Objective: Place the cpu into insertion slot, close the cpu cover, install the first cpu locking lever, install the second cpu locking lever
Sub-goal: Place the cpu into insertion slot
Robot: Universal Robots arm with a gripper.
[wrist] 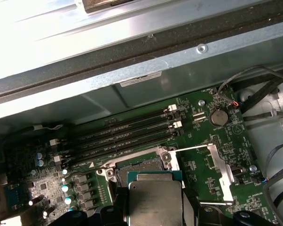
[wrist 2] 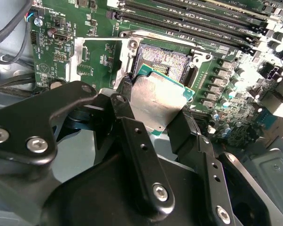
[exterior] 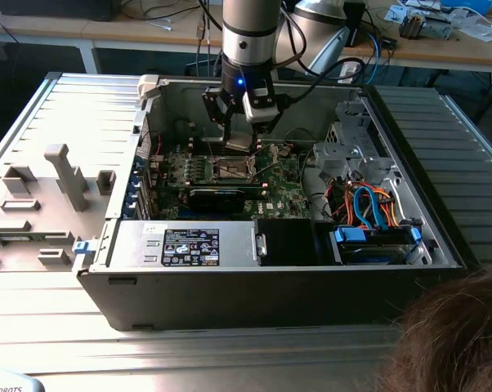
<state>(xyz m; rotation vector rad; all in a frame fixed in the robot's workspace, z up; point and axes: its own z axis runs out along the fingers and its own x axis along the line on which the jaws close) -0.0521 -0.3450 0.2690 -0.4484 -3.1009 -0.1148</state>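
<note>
- Exterior view: pincer [exterior: 239,140] clamps the cpu [exterior: 239,146], hovering just above the insertion slot [exterior: 232,169].
- Second wrist view: I note the cpu tilted, leading edge over the slot's near rim.
- First wrist view: slot lies directly beyond the cpu; cpu cover [wrist: 217,170] stands open beside it.

Insertion slot [wrist 2: 167,61] open from above, cpu cover [wrist 2: 74,59] open beside it, claw [wrist 2: 153,113] gripping cpu [wrist 2: 158,99] over the slot, memory slots [wrist: 127,136] flanking one side, black card [exterior: 221,194] close on another, cables [exterior: 369,204] well apart at exterior view's right.
</note>
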